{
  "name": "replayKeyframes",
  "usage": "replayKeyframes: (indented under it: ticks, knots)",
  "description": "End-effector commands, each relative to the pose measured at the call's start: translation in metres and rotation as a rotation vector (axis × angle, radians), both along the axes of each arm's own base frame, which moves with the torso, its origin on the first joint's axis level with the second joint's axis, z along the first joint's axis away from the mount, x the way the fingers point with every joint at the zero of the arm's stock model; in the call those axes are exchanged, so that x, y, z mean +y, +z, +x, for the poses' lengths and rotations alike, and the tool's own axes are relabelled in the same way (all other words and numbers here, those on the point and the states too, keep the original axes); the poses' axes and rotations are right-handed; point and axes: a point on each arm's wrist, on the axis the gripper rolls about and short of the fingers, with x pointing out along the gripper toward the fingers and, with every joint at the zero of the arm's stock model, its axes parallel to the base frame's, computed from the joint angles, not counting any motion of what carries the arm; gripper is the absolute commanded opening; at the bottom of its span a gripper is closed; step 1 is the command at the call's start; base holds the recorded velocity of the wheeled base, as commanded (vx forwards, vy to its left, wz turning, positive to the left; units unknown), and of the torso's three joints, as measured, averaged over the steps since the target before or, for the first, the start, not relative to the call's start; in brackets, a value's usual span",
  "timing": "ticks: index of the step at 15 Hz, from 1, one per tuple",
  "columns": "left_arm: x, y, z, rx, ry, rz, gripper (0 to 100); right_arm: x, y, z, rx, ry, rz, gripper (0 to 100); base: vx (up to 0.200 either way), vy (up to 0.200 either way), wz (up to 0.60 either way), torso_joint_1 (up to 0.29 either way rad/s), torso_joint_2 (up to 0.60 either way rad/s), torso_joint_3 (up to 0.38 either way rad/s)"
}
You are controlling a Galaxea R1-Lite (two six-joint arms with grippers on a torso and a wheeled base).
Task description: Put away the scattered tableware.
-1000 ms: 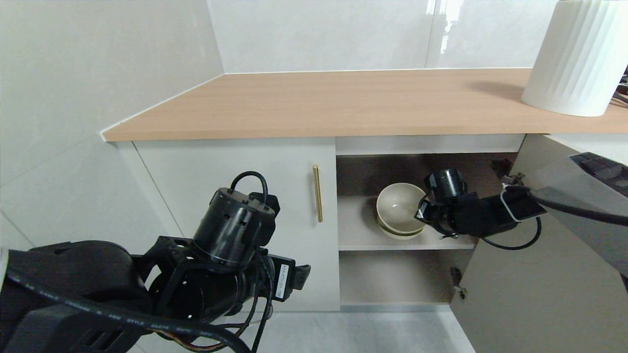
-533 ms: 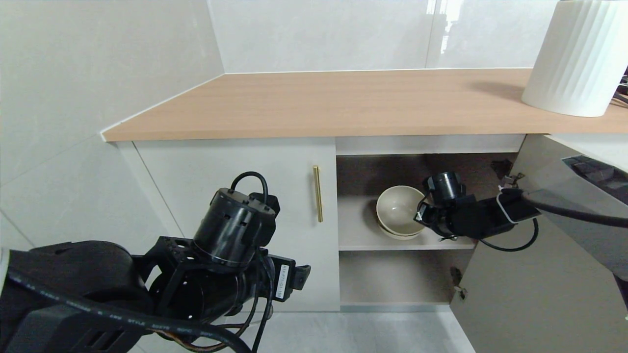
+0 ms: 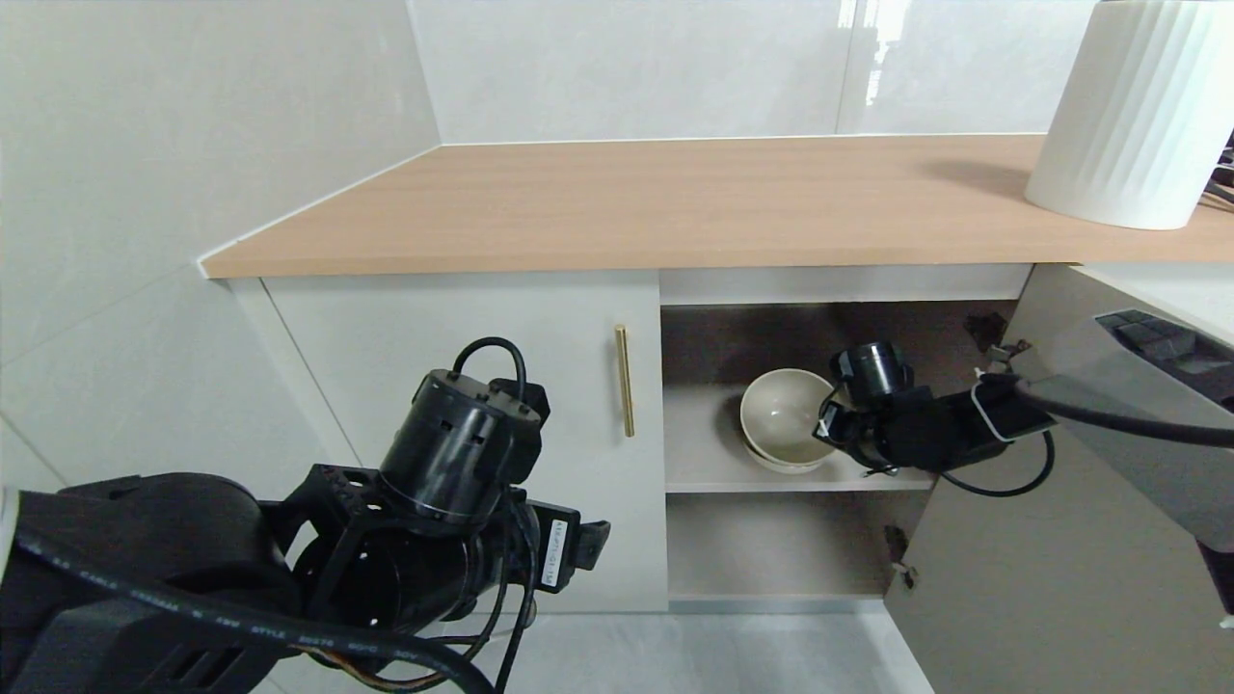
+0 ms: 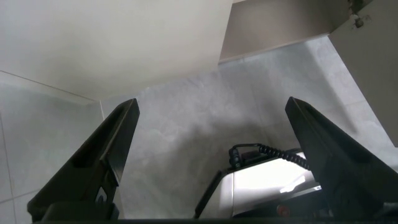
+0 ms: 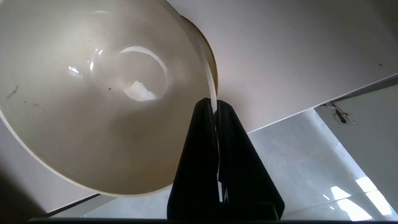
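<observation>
One bowl [image 3: 783,416] rests tilted on the cabinet's upper shelf [image 3: 699,463], at nine o'clock from the right gripper [image 3: 826,422], which pinches its rim. The left gripper [image 4: 211,107] is wide open and empty.

Upper cabinet shelf [image 3: 704,453] carries a bowl [image 3: 783,467], a tilted cream bowl [image 3: 783,416] nested in it; on the wooden table [image 3: 627,202], a white ribbed vessel [image 3: 1133,116] stands far right.

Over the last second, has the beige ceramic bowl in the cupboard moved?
Yes: the beige ceramic bowl, pinched by the right gripper, sank slightly toward the cupboard shelf.
</observation>
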Motion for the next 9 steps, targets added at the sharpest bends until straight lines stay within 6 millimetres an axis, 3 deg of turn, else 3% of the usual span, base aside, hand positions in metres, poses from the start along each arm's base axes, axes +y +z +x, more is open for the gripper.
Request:
replayKeyframes:
  ticks: [1,7,8,9]
  knots:
    - [-0.0002,-0.0004,0.0002,0.001,0.001,0.001,100,0.0004,-0.0005,0.0007,-0.001,0.000,0.000,0,0.000,0.000,0.00,0.000,0.00,0.000]
    - [0.0002,-0.0004,0.0005,0.001,0.002,0.001,100,0.0008,-0.0025,0.0020,0.001,0.002,-0.003,0,0.000,0.000,0.00,0.000,0.00,0.000]
    - [0.0002,-0.0004,0.0005,0.001,0.002,0.001,100,0.0008,-0.0025,0.0020,0.001,0.002,-0.003,100,0.000,0.000,0.00,0.000,0.00,0.000]
    - [0.0002,-0.0004,0.0005,0.001,0.002,0.001,100,0.0008,-0.0032,0.0021,0.002,0.002,-0.003,100,0.000,0.000,0.00,0.000,0.00,0.000]
